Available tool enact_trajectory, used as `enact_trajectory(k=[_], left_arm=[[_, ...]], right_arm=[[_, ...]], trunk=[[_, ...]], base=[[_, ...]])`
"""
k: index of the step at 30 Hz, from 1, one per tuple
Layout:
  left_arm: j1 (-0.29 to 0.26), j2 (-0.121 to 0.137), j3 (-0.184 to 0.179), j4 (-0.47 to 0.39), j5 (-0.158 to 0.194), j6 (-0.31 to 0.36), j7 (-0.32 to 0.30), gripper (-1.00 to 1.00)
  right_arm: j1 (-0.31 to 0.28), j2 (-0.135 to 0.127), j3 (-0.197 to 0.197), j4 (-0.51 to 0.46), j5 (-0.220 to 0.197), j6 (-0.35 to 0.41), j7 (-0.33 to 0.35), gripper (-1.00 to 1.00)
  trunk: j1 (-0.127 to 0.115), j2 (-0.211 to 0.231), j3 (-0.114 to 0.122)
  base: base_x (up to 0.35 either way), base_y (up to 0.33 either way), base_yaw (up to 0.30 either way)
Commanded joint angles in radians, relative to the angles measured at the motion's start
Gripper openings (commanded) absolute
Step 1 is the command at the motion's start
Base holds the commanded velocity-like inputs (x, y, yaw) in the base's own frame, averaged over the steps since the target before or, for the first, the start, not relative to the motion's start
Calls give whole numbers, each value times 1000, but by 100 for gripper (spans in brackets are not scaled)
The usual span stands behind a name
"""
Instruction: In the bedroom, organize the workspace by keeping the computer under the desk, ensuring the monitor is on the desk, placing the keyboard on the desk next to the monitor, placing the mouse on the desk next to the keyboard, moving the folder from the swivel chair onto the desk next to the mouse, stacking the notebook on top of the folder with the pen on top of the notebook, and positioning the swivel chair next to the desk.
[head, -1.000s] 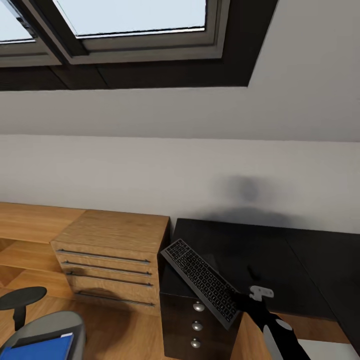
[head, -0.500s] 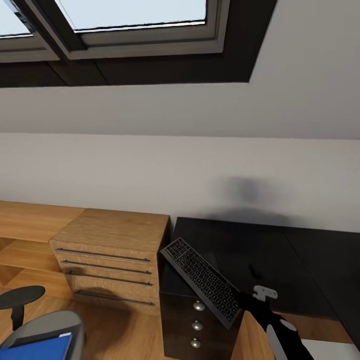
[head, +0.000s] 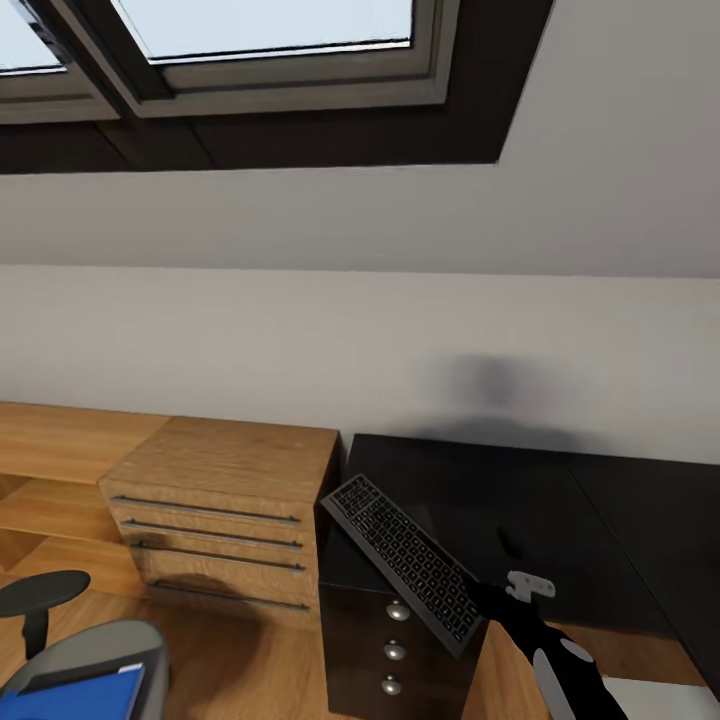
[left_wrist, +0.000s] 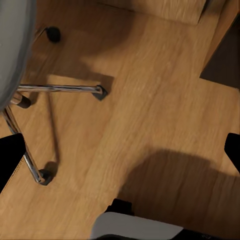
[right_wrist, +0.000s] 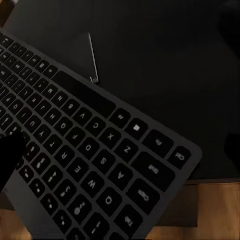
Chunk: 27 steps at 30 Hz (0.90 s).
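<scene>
The keyboard (right_wrist: 95, 150) keys carry single letters in the right wrist view, among them Z, X, C, S and W. They are slightly soft, but many read clearly. No other text shows.

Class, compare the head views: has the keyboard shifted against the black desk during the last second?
No: the keyboard, gripped by the right gripper, has stayed in practically the same place.

I am facing a black desk (head: 560, 520) standing against the white wall, its glossy top lying dark ahead of me. A wooden drawer chest (head: 225, 510) is sitting just beside it. Both are resting on the wooden floor (left_wrist: 150, 115), where the swivel chair (head: 85, 655) base is standing on its casters.
</scene>
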Motion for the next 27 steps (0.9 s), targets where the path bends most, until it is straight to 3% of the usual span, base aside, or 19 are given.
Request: enact_trajectory(k=[1, 12, 17, 18, 20, 21, 24, 26, 27], left_arm=[[-1, 2, -11, 1, -1, -4, 4, 100], [-1, 0, -14, -5, -10, -6, 2, 100], [-1, -16, -15, -134, -8, 24, 0, 100], [-1, -22, -15, -195, -8, 69, 0, 100], [-1, -34, -14, -349, -7, 233, 1, 100], [-1, -41, -12, -461, -6, 365, 1, 100], [-1, -48, -12, -621, -3, 559, 1, 100], [-1, -54, -13, -859, 28, 797, 1, 100], [-1, -54, -13, -939, 55, 854, 1, 100]], right_arm=[[-1, 0, -2, -1, -9, 6, 5, 100], [-1, 2, -3, 0, -10, 2, 6, 100], [-1, 2, -17, -1, -35, 10, 5, 100], [-1, 1, -22, -1, -53, 11, 5, 100], [-1, -1, -29, -6, -100, 32, 5, 100], [-1, -8, -36, -14, -136, 60, 5, 100], [-1, -23, -53, -31, -197, 117, 5, 100], [-2, -38, -72, -62, -308, 196, 2, 100], [-3, -43, -77, -71, -356, 219, -1, 100]], trunk=[[0, -1, -1], [0, -1, -1], [0, -1, -1], [0, -1, -1], [0, -1, -1], [0, -1, -1], [0, -1, -1], [0, -1, -1], [0, -1, -1]], base=[[-233, 0, 0], [-260, 0, 0], [-25, 0, 0], [-7, 0, 0], [-4, 0, 0], [-2, 0, 0], [-1, 0, 0], [0, 0, 0], [0, 0, 0]])
